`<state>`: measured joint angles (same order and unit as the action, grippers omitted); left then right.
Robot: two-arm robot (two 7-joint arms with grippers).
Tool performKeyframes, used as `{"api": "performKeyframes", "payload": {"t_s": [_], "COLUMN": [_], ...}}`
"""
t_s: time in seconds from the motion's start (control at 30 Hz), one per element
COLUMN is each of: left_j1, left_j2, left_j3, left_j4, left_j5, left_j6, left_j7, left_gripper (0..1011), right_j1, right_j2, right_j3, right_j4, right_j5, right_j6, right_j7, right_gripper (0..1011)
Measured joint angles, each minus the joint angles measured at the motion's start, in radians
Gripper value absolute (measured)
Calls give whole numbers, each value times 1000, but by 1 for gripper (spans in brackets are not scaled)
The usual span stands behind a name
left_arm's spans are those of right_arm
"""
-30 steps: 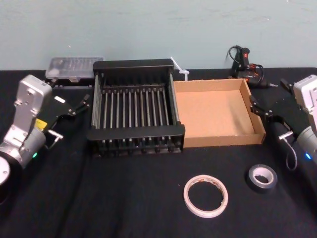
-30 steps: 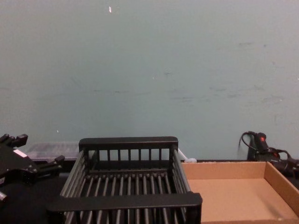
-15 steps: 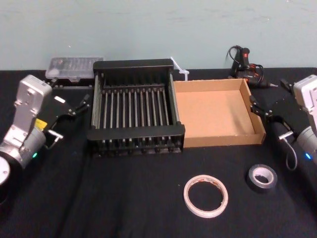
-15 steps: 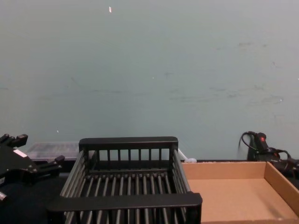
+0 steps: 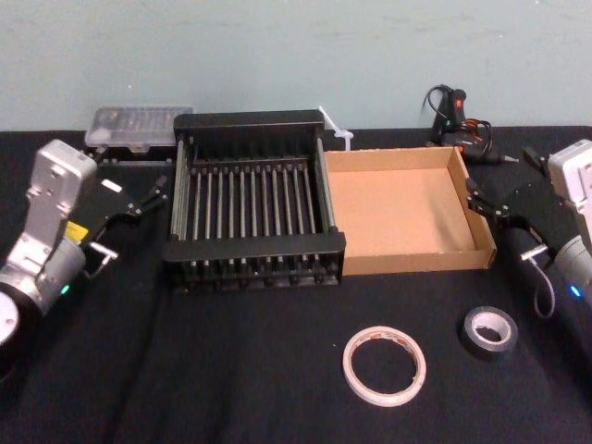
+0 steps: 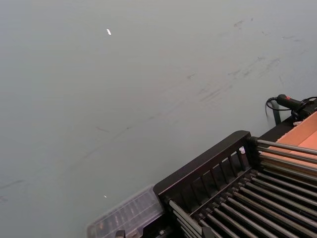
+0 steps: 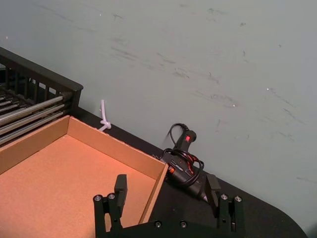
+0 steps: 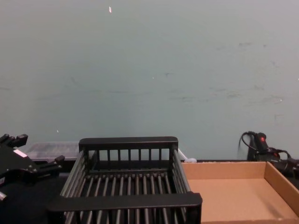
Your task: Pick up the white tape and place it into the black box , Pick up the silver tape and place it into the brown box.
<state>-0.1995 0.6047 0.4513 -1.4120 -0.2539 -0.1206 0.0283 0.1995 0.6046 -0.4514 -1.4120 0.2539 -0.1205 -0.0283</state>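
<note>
Table point(image 5: 231, 388): covered in black cloth, carrying both boxes at the back and both tapes at the front.
Brown box point(image 5: 416, 260): shallow cardboard, right of centre, touching the black box; nothing inside.
Black box point(image 5: 250, 120): slatted crate left of the brown box; nothing inside.
Left gripper point(image 8: 36, 149): fingers spread, holding nothing, parked just left of the black box.
Right gripper point(image 7: 167, 188): fingers spread, holding nothing, hovering at the brown box's right wall.
White tape point(image 5: 351, 370): flat on the cloth, in front of the brown box and well apart from it. Probably light, with a thin band that may flex if squeezed hard. Best taken across the band, one finger in the hole and one outside.
Silver tape point(image 5: 474, 340): flat on the cloth, just right of the white tape, near the right gripper. Likely stiffer and denser, with a smooth outer face. Same hold across the wall, or across the whole roll if the fingers span it.
</note>
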Motion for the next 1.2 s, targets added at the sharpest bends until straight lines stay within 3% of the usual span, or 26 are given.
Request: {"api": "performKeyframes", "payload": {"t_s": [0.2, 0.53, 0.9, 1.2], "left_j1": [0, 0, 0, 0], "left_j2": [0, 0, 0, 0], "left_j3": [0, 0, 0, 0], "left_j4": [0, 0, 0, 0], "left_j5": [0, 0, 0, 0], "left_j6": [0, 0, 0, 0], "left_j7": [0, 0, 0, 0], "left_gripper": [1001, 1001, 1002, 1001], "right_j1": [-8, -64, -200, -311], "right_j2": [1, 49, 129, 177], "right_j3": [21, 89, 217, 294], "right_j4": [-12, -133, -313, -415], "right_j5": [9, 72, 205, 258], "right_j6": [9, 113, 246, 320], "right_j7": [17, 72, 141, 181], "right_gripper": [1002, 1002, 1003, 1002]}}
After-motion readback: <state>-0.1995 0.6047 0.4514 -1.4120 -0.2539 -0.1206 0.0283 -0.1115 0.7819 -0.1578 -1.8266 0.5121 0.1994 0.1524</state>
